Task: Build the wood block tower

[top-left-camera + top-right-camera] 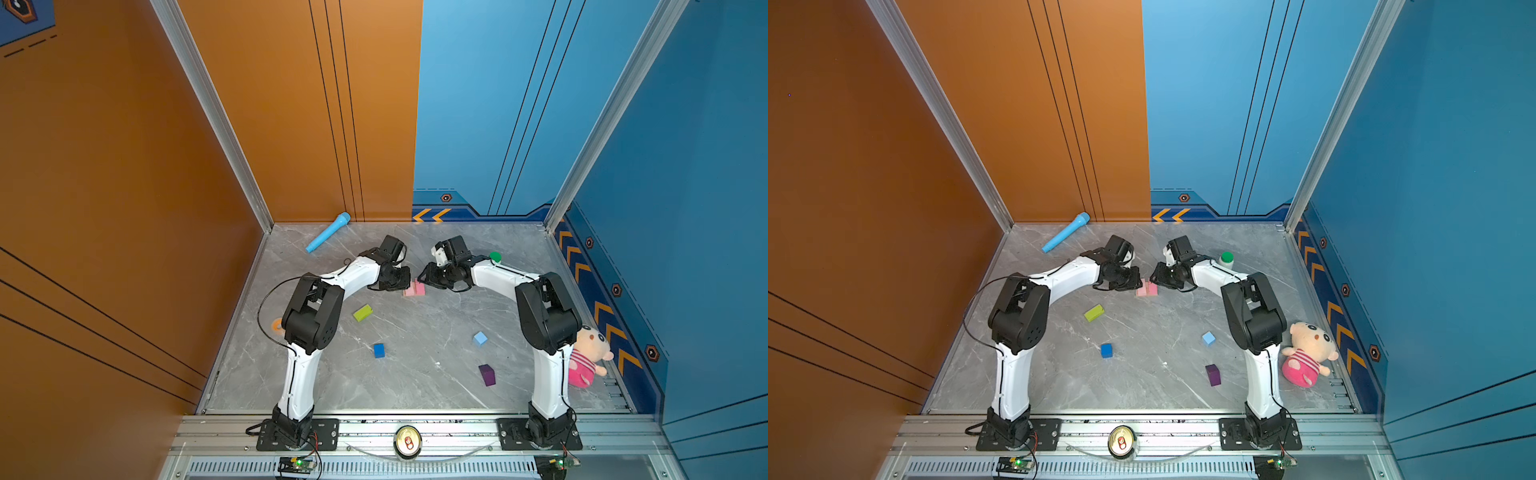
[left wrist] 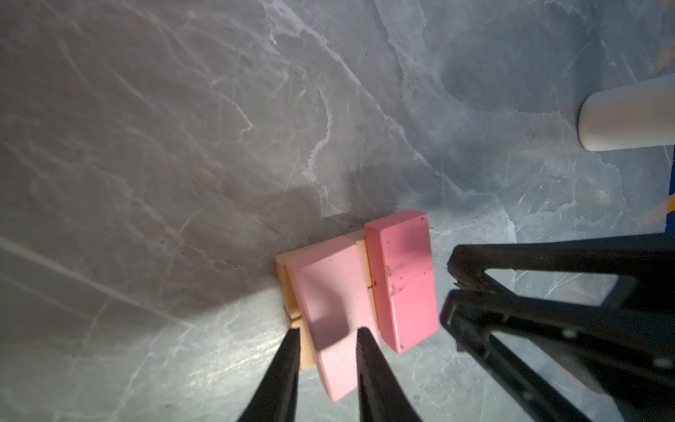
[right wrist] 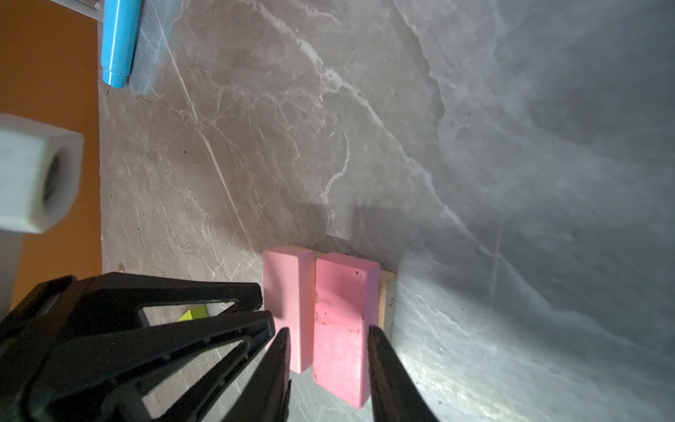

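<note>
The tower (image 1: 414, 288) is so far a low pile at the back middle of the table (image 1: 419, 390), and we see it right beneath both sets of jaws. The left gripper (image 2: 328, 330) stands with its fingers (image 2: 283, 369) partly apart over the paler pink bar (image 2: 328, 285). A strip of tan shows between one finger and the bar, so nothing is clamped. The right gripper (image 3: 328, 329) is likewise partly apart over the deeper pink bar (image 3: 345, 292), with grey table showing between one finger and that bar; it holds nothing. Whether any fingertip touches a bar we cannot tell. The two pink bars lie side by side, a narrow gap between them, on top of the two tan bars (image 2: 282, 277).

Farther out, in both top views, we find the rest lying loose in front of the pile, each apart from the others. The lime-green bar (image 1: 363, 312) is nearest it, toward the left, and the dark-blue cube (image 1: 379, 350) lies in front of that. The light-blue cube (image 1: 480, 338) is toward the right, and the dark-purple block (image 1: 487, 375) is nearest the front edge. A white bottle with a green cap (image 1: 1226, 259) stands right of the pile, a blue toy microphone (image 1: 328, 237) lies near the back left corner, and a plush doll (image 1: 1308, 345) sits at the table's right edge.
</note>
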{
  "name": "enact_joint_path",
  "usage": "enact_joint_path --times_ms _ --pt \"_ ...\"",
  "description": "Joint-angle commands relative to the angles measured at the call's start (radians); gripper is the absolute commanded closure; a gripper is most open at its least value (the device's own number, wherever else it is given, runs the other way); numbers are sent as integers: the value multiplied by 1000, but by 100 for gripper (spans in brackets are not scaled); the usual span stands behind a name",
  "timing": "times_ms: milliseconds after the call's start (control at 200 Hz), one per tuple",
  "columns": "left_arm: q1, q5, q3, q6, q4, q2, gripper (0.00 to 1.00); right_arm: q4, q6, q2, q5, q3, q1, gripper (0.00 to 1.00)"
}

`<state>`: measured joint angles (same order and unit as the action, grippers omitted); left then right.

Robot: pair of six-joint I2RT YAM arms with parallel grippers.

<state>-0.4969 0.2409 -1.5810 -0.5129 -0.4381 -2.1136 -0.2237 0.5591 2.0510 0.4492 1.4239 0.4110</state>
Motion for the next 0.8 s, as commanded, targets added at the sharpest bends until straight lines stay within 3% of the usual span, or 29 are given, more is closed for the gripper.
enact_joint_path --times_ms 0,796 --pt "-8 16 -31 0 -22 -22 71 -1 18 -11 -2 4 -9 64" --pt "-10 20 -42 0 -22 -28 72 -9 32 15 -6 12 -9 65"
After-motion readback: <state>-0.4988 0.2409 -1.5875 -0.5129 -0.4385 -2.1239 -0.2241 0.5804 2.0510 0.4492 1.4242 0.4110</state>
